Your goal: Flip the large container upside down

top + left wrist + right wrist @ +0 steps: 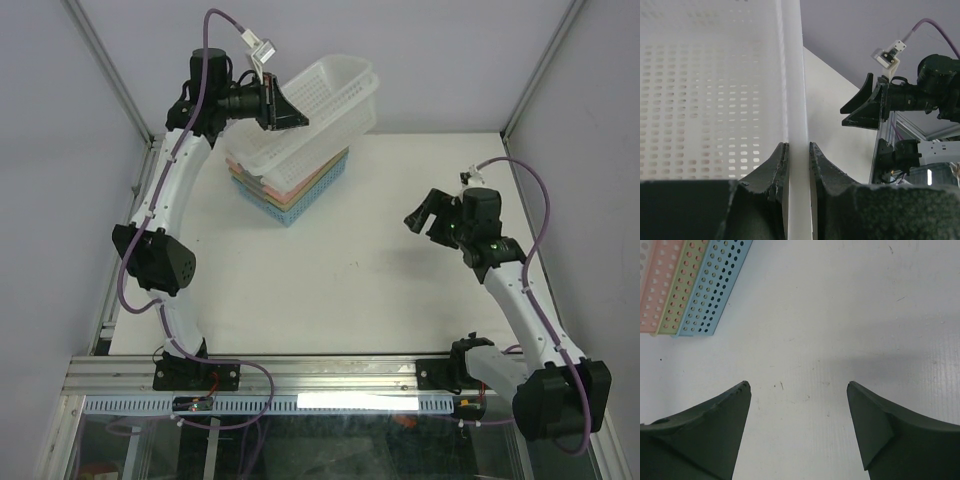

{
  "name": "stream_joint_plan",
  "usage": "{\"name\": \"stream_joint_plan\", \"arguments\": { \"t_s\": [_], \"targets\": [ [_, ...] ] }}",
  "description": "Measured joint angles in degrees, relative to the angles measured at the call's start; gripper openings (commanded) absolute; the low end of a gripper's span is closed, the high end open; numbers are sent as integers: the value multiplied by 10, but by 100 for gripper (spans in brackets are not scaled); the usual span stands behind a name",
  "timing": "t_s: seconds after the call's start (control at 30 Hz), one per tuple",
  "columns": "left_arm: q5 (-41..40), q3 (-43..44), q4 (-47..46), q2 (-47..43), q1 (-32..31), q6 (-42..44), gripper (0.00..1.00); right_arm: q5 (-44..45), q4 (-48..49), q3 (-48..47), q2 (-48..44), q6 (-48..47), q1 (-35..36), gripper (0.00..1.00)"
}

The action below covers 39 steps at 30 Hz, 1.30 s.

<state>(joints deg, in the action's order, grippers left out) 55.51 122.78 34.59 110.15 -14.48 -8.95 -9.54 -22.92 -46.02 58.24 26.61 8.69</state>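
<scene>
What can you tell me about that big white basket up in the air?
The large white basket looks like thin plastic, walls pierced with rows of small holes. It hangs tilted above the stack of coloured baskets; whether they touch is unclear. The left gripper pinches one wall.

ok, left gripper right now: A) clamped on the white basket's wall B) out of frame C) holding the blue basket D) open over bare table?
A: the left gripper pinches the white basket by its wall, tilted above the coloured stack in the top view.
</scene>
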Motion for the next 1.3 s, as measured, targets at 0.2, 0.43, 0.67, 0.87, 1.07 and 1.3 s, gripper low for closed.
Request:
{"name": "stream_joint_plan", "arguments": {
  "t_s": [0.2,0.43,0.67,0.87,1.07,1.3],
  "targets": [
    [-9,36,-11,-4,0,-17,0,3,-9,-2,-14,-2,-1,82],
    [-46,37,-44,-46,-1,-28,0,6,-14,-11,-54,-2,-1,81],
    [-66,10,-105,-105,-2,-31,0,-49,-14,-43,-69,-15,-2,80],
    [-77,-5,-129,-117,-2,-35,0,-126,24,-66,-63,3,-2,65],
    [-80,-14,-136,-117,-2,-42,0,-203,143,-76,-5,71,24,32],
    [-87,-50,-154,-123,-2,-44,0,-192,248,-136,110,125,148,19]
  ]
}}
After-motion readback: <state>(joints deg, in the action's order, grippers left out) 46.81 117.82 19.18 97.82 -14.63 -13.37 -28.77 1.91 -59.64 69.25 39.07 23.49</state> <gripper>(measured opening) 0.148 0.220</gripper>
